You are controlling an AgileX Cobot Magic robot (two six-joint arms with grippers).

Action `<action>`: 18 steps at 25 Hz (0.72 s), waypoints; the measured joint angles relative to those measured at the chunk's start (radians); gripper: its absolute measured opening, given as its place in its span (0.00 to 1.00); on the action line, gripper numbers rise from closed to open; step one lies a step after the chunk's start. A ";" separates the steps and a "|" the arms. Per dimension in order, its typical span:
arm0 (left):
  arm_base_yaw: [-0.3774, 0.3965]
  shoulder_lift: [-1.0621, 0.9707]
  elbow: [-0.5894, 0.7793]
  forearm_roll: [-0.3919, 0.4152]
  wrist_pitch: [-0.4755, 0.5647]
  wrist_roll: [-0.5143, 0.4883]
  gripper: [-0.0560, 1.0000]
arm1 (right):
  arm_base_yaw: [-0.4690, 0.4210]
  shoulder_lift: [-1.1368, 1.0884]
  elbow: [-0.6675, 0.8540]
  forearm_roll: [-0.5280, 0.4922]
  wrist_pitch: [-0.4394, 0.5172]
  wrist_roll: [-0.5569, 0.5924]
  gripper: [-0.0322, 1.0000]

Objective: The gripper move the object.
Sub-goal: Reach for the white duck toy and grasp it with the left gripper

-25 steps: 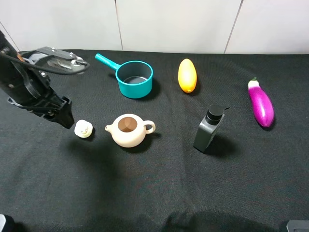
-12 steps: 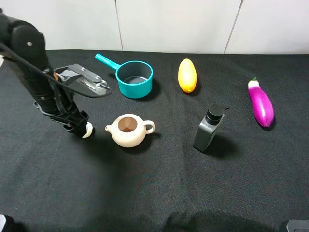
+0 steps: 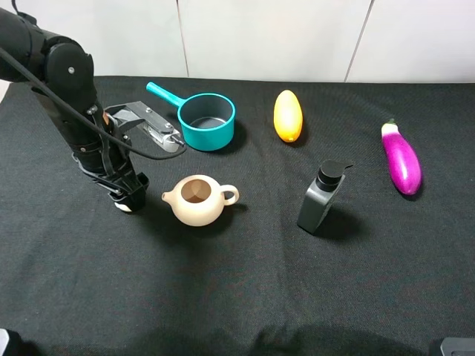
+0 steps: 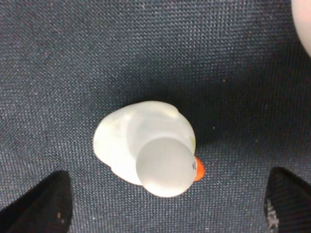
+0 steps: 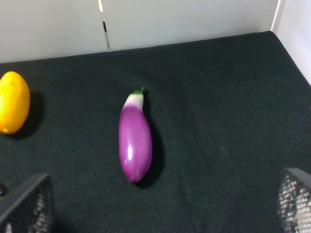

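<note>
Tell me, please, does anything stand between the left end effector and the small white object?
Nothing visible does. The left end effector hangs open over the small white object, one fingertip on each side, with only bare black cloth between. The teapot stands beside it, outside the fingers.

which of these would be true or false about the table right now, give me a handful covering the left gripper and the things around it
1. The left gripper is open above the white object. True.
2. The white object sits inside the teal saucepan. False: it lies on the black cloth, beside the teapot.
3. The eggplant lies apart from the yellow fruit. True.
4. The teapot is tipped on its side. False: it stands upright.
5. The right gripper is shut on the eggplant. False: it is open, and the eggplant lies untouched on the cloth.
</note>
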 joint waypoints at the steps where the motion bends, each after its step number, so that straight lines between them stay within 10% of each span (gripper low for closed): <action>1: 0.000 0.000 0.000 0.000 0.000 0.002 0.84 | 0.000 0.000 0.000 0.000 0.000 0.000 0.70; 18: 0.010 0.069 -0.007 0.000 -0.025 0.005 0.84 | 0.000 0.000 0.000 0.000 0.000 0.000 0.70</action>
